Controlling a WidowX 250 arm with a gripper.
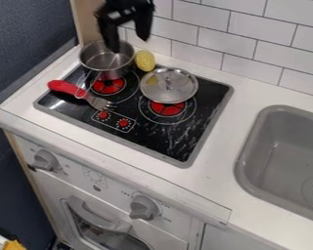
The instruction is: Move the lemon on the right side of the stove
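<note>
Claw (128, 44): being held above the back of the stove (179, 139), over the pot and lemon; fingers being held apart, pointing downward, with nothing being gripped.
Pot (107, 61): metal, upright, being supported at the back left of the stove, its wire handle being angled toward the front; one red burner (109, 87) being partly covered.
Lemon (145, 60): yellow, being seen at the stove's back edge, just beside the pot's right side and behind the lid; contact with the pot not being resolved.
Lid (169, 85): metal, knob being turned upward, being positioned right of the pot; the other red burner (167, 108) being partly covered.
Fork (100, 102): red handle being directed to the back left, metal tines being directed toward the printed controls (113, 120); being crossed by the pot's wire handle.
Stove: black top being framed by a grey border and surrounded by white counter (218, 173).
Sink (244, 156): grey basin being set into the counter, well to the right of the lid.
Backsplash (254, 36): white tiles being seen behind the counter.
Front panel: two grey dials (45, 161) being mounted above the oven door, whose handle (97, 218) is being seen below them.
</note>
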